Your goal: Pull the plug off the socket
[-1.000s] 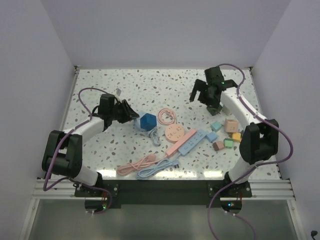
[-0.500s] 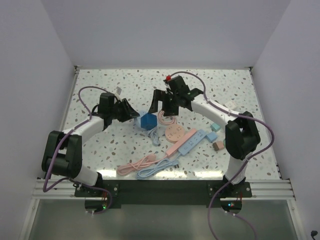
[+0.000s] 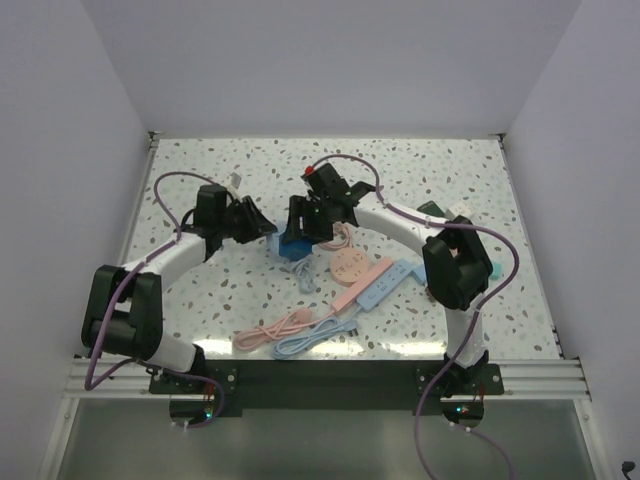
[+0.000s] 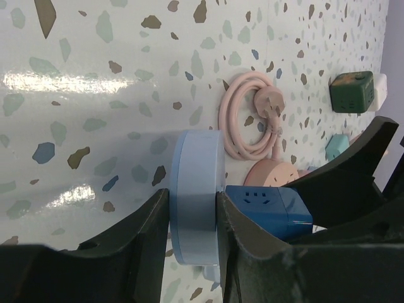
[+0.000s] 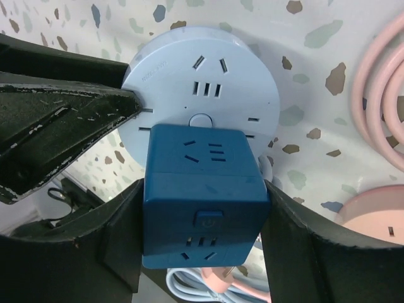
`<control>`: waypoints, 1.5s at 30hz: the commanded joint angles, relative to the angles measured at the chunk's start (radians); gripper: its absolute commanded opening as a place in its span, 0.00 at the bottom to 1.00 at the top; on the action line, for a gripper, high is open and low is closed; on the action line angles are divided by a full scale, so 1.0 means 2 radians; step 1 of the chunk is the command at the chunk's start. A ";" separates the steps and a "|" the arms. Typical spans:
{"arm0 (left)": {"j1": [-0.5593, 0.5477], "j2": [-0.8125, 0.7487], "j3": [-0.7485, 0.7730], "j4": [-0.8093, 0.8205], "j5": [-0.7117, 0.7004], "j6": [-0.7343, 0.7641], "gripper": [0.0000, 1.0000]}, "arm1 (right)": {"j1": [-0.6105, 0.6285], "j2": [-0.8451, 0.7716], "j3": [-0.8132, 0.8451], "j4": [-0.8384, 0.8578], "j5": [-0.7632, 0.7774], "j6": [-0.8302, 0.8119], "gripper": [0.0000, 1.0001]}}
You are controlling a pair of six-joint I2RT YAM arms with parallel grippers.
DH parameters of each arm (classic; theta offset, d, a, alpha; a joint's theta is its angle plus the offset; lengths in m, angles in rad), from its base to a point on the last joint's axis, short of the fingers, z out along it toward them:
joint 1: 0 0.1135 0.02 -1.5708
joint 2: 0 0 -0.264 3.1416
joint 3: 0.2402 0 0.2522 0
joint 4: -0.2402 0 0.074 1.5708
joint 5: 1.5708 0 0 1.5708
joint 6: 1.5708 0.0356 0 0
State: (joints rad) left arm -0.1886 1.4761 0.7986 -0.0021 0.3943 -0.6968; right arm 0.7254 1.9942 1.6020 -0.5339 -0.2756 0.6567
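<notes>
Tabletop [image 4: 95, 82]: terrazzo-speckled, glossy, glare patches. Round socket [image 5: 208, 69]: pale blue plastic, smooth, matt. Blue cube plug [image 5: 202, 158]: hard plastic, smooth, satin sheen. Pink cable [image 4: 243, 126]: smooth rubbery sheath, faint shine. Left tool [image 4: 191, 205] fingers [image 5: 57, 107]: black plastic, matt, scratched. Right tool [image 5: 203, 202] fingers [image 5: 297, 240]: black, matt.

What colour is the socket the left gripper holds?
Light blue round socket; right wrist view best.

Hidden and cropped parts
The left fingers [image 4: 151, 246] cover the socket's [image 4: 197, 183] lower rim; the right fingers [image 4: 353, 183] hide the cube's [image 4: 268, 211] far end; the pink cord [image 5: 361, 88] runs off-frame.
</notes>
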 commanded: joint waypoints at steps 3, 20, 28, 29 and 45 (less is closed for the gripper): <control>0.000 -0.021 0.015 0.047 0.037 -0.013 0.00 | 0.004 0.000 -0.012 0.023 -0.022 0.008 0.36; 0.000 0.044 -0.026 0.115 0.053 -0.034 0.81 | 0.003 -0.038 -0.047 0.073 -0.062 -0.013 0.00; 0.000 0.069 -0.015 0.064 0.048 -0.023 0.79 | 0.002 -0.068 -0.061 0.092 -0.035 -0.018 0.00; 0.000 0.069 -0.017 0.072 0.051 -0.026 0.79 | 0.002 -0.071 -0.065 0.094 -0.027 -0.020 0.00; -0.035 0.086 -0.009 0.113 0.102 -0.086 0.36 | 0.003 -0.083 -0.069 0.150 0.010 -0.022 0.00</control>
State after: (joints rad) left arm -0.2264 1.6482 0.7601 0.1719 0.5247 -0.8345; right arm 0.7273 1.9114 1.4544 -0.3786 -0.2958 0.6159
